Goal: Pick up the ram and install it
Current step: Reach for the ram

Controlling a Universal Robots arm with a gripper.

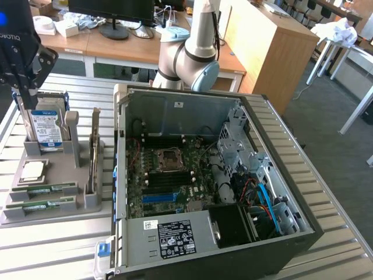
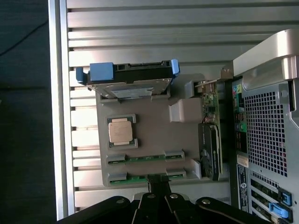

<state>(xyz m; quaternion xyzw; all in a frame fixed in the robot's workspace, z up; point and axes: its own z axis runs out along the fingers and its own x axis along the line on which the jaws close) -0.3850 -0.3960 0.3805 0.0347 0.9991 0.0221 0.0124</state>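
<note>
The gripper (image 2: 156, 184) hung above the ram (image 2: 138, 178) in its grey holder (image 2: 154, 135), fingers together and empty. The thin board looked light, stiff and fragile, best held by its long edges.

On the exterior view's left I see a grey holder (image 1: 58, 214) on the slatted metal table (image 1: 52, 251); a hard drive (image 1: 46, 125) in a blue bracket stands upright at its far end, a square silver processor chip (image 1: 33, 170) lies nearer, and an expansion card (image 1: 94, 153) stands on edge along its right side. Right of it the open computer case (image 1: 175, 111) shows its motherboard (image 1: 140, 186) with a blue slot strip (image 1: 160, 197).
</note>
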